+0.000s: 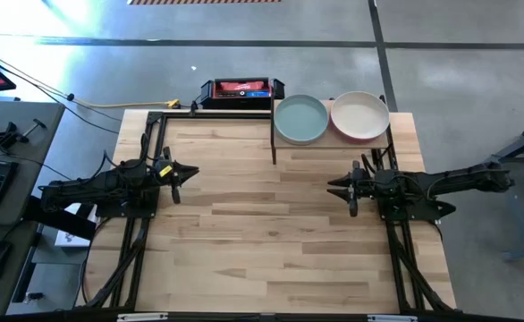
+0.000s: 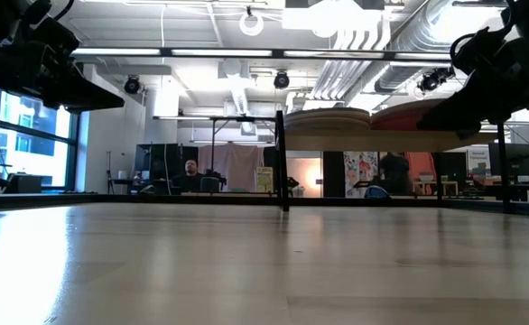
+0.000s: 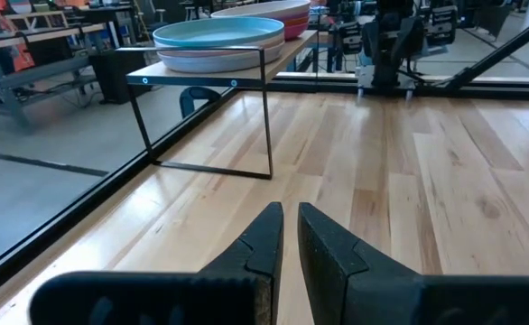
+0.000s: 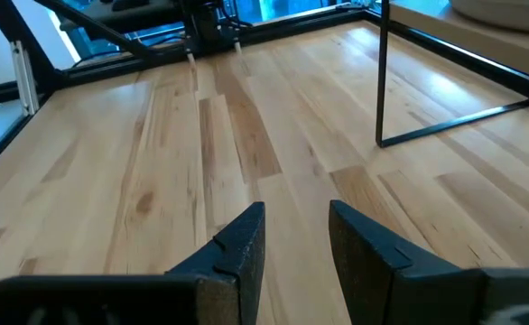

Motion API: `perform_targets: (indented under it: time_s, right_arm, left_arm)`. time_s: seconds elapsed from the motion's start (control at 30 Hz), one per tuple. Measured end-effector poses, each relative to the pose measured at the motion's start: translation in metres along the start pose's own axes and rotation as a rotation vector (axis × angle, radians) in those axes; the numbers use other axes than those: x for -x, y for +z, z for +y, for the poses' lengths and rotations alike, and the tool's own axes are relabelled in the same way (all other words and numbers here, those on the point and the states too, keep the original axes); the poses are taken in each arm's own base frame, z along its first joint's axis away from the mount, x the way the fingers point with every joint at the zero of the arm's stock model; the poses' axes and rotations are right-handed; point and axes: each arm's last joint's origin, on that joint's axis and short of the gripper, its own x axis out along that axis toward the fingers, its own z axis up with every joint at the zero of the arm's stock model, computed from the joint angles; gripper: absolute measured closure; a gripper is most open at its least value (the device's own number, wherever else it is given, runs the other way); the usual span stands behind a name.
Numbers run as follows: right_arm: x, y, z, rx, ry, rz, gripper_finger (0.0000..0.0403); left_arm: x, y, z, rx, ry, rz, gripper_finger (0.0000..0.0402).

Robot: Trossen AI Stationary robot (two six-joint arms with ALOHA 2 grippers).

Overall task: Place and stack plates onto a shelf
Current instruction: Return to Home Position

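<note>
Plates (image 1: pixel 360 115) are stacked in two piles on the shelf (image 1: pixel 330 141), which is set at the table's (image 1: pixel 271 233) far edge, toward its right corner. The left pile (image 1: pixel 300 118) is topped by a mint-green plate, the right pile (image 1: pixel 362 122) by a cream one with a pinkish rim. Only these tops are shown from above. In the left wrist view, paler plates are revealed beneath the mint-green one and a red layer in the farther pile. The left gripper (image 1: pixel 178 176) is held over the table's left side, fingers drawn almost together on nothing. The right gripper (image 1: pixel 350 191) is held over the right side, fingers parted and empty.
</note>
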Motion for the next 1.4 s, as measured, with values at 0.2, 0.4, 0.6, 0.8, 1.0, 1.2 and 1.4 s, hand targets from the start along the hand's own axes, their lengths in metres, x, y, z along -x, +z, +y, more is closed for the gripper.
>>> perform_targets:
  time_s: [0.2, 0.4, 0.6, 0.8, 1.0, 1.2, 1.4]
  right_arm:
    - [0.0, 0.0, 0.0, 0.0, 0.0, 0.001, 0.0295]
    - [0.007, 0.003, -0.001, -0.009, 0.011, -0.044, 0.0295]
    - [0.017, 0.009, -0.002, -0.029, 0.033, -0.135, 0.0295]
    - [0.027, 0.015, -0.002, -0.051, 0.058, -0.235, 0.0295]
    - [0.035, 0.019, -0.003, -0.068, 0.076, -0.312, 0.0295]
    - [0.035, 0.018, -0.003, -0.065, 0.074, -0.299, 0.0295]
    - [0.034, 0.017, -0.003, -0.063, 0.072, -0.29, 0.0295]
  left_arm:
    - [0.0, 0.0, 0.0, 0.001, 0.0, -0.003, 0.0374]
    - [0.0, 0.001, 0.0, 0.001, 0.0, -0.006, 0.0374]
    - [0.0, 0.001, 0.0, 0.001, 0.0, -0.006, 0.0374]
    - [0.0, 0.001, 0.0, 0.001, 0.0, -0.006, 0.0374]
    - [0.0, 0.001, 0.0, 0.001, 0.0, -0.006, 0.0374]
    - [0.0, 0.001, 0.0, 0.001, 0.0, -0.006, 0.0374]
    - [0.0, 0.001, 0.0, 0.001, 0.0, -0.006, 0.0374]
